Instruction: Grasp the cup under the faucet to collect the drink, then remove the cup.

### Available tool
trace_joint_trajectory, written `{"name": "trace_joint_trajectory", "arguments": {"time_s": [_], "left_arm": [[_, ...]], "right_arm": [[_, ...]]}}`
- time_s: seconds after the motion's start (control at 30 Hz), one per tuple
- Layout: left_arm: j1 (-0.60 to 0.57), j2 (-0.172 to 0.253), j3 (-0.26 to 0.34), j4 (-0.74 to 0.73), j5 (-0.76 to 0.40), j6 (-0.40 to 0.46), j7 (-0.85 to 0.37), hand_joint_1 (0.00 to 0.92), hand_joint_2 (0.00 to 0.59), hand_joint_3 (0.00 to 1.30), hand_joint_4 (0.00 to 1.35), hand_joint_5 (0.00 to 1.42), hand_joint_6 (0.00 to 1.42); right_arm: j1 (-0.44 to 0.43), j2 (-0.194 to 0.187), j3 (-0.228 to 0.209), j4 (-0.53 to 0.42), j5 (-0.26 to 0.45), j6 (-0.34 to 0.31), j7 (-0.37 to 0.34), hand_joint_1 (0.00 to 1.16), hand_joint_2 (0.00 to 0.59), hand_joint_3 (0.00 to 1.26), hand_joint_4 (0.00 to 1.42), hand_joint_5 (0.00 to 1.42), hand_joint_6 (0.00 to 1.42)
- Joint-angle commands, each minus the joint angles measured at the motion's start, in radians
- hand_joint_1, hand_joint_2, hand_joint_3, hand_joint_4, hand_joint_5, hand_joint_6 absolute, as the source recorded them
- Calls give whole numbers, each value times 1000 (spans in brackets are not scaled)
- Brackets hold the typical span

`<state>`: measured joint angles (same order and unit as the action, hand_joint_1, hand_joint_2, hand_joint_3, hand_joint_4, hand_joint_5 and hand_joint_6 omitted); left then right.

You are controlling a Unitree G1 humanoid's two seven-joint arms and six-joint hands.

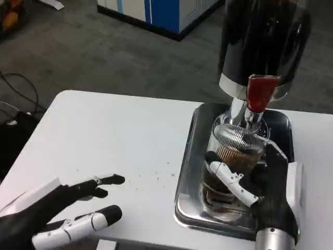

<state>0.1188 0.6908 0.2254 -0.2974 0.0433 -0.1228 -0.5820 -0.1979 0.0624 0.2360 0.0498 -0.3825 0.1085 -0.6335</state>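
Note:
A clear ribbed plastic cup [235, 148] stands on the steel drip tray [193, 172], right under the dispenser's faucet [248, 117]. Dark drink fills its lower part. My right hand [260, 179] grips the cup from the right, with white and black fingers [229, 174] wrapped across its front. Above it rises the dark drink dispenser [263, 39] with a red tap lever [259, 91]. My left hand [67, 211] hovers above the white table [119, 140] at the lower left, fingers spread and holding nothing.
The table's left edge runs diagonally near my left arm, and dark cables [15, 91] lie on the grey floor beyond it. A blue and white cabinet [161, 13] stands at the back. Small dark specks dot the table near the tray.

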Motion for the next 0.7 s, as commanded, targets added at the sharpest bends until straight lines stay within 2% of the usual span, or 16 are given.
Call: {"name": "trace_joint_trajectory", "arguments": {"time_s": [0.03,0.17,0.5,0.7], "left_arm": [[-17,10,-13,9,0,-5,-5,66,143,186,96,164,140],[-31,7,-24,12,3,-2,-4,61,142,186,96,163,140],[-78,4,-51,23,8,3,3,52,144,186,96,162,140],[-129,1,-71,31,14,8,7,34,142,186,86,162,140]], "right_arm": [[43,81,-14,-10,25,-19,-15,730,212,587,774,884,949],[60,72,-22,-45,25,-33,-19,733,209,636,824,980,1036],[113,49,-42,-121,27,-59,-2,754,200,707,900,1076,1152],[174,30,-52,-197,28,-93,27,770,188,753,945,1142,1232]]}}
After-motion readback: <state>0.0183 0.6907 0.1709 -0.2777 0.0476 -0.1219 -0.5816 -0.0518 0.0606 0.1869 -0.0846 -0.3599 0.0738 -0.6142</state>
